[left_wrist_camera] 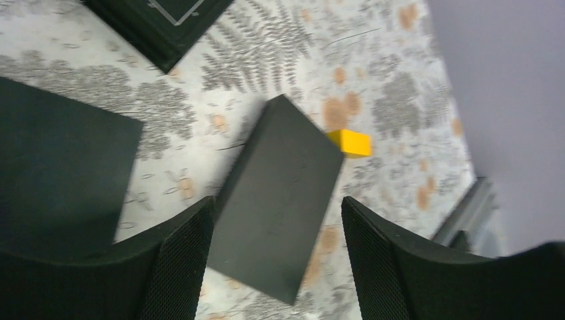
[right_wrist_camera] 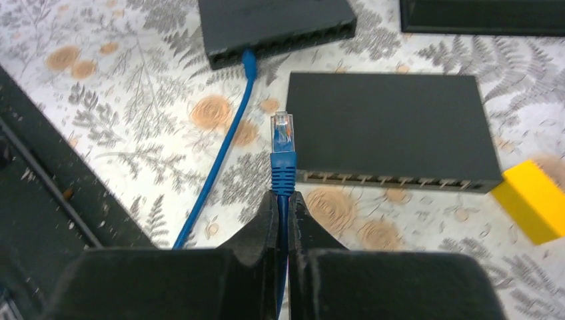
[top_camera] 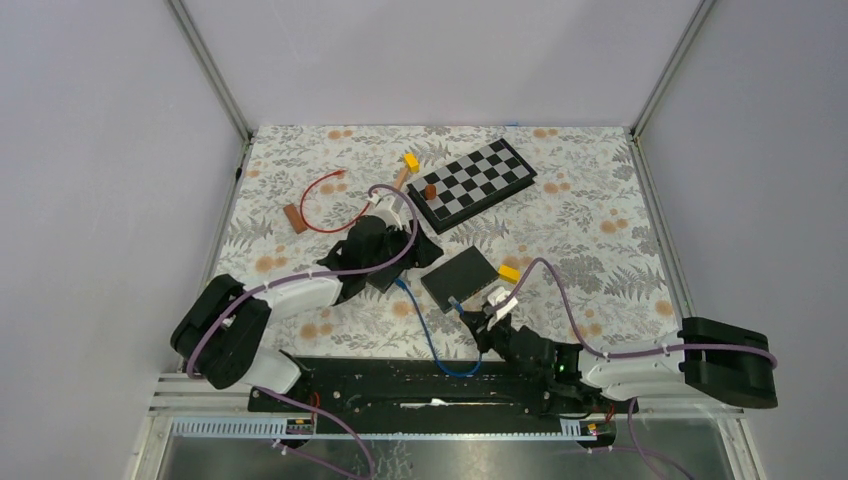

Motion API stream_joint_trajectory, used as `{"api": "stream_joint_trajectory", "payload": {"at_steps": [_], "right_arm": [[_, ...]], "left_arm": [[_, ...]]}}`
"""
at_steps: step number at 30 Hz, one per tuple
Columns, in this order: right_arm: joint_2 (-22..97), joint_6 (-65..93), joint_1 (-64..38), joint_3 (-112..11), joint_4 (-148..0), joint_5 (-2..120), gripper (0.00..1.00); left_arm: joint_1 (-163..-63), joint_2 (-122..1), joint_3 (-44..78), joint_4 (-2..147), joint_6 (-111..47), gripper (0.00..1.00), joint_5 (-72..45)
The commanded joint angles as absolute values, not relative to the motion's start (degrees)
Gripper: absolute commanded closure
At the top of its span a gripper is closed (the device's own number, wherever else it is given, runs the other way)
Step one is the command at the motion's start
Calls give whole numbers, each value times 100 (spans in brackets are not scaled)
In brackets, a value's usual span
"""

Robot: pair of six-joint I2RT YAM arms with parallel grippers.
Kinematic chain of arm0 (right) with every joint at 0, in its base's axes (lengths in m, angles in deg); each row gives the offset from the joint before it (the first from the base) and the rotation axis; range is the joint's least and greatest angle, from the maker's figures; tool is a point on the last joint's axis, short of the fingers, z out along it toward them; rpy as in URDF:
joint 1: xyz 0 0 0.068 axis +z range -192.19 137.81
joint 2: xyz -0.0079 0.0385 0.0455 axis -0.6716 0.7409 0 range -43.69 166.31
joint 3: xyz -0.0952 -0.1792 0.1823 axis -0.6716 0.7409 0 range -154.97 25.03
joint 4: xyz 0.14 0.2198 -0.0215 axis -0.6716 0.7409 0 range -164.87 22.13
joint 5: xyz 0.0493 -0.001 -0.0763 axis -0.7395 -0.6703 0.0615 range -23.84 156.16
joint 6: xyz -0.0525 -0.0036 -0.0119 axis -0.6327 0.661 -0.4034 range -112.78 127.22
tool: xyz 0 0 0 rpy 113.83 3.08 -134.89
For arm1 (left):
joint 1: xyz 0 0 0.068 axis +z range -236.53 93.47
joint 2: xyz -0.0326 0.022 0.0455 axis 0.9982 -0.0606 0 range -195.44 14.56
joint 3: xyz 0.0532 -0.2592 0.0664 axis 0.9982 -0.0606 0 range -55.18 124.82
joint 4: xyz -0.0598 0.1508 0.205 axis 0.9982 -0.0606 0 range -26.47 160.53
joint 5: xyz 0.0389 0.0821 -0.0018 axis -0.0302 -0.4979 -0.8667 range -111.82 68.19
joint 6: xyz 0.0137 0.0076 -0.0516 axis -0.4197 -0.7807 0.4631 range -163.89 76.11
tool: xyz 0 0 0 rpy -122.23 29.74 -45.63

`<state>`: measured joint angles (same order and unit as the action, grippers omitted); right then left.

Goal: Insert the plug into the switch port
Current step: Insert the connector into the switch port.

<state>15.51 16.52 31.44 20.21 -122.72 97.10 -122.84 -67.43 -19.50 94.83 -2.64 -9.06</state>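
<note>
A black switch [right_wrist_camera: 393, 127] lies flat on the flowered cloth with its row of ports [right_wrist_camera: 400, 180] facing me. My right gripper [right_wrist_camera: 284, 197] is shut on the blue cable just behind the plug [right_wrist_camera: 282, 133]. The plug's clear tip points at the left end of the switch, a little short of the port row. In the top view this gripper [top_camera: 482, 315] sits at the switch's [top_camera: 460, 278] near edge. My left gripper [left_wrist_camera: 278, 203] hangs open beside the same switch [left_wrist_camera: 280, 200], with nothing between its fingers [left_wrist_camera: 173, 267].
A second black switch [right_wrist_camera: 273, 27] lies to the left, with the cable's other end [right_wrist_camera: 248, 63] plugged into it. A yellow block [right_wrist_camera: 533, 200] sits by the switch's right corner. A checkerboard [top_camera: 478, 180], a red wire [top_camera: 325, 200] and small blocks lie at the back.
</note>
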Motion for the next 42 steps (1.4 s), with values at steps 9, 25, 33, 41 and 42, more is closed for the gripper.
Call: {"api": "stream_joint_trajectory", "payload": {"at_steps": [9, 25, 33, 41, 42], "right_arm": [[2510, 3409, 4543, 2433, -12056, 12161, 100], [3025, 3052, 4215, 2247, -12356, 11480, 100], [2588, 3204, 3490, 2126, -11648, 10821, 100], [3009, 3214, 3410, 1854, -11671, 10635, 100], [3086, 3211, 3410, 1818, -11705, 10625, 100]], "left_arm": [[-12222, -7550, -1439, 8755, -1620, 30, -1297], [-12203, -8463, -1020, 9066, -1650, 39, -37], [-12203, -8448, -1182, 8918, -1664, 42, -235], [-12202, -8472, -1338, 9187, -1653, 43, -179], [-12203, -8478, -1343, 9186, -1670, 43, -173]]}}
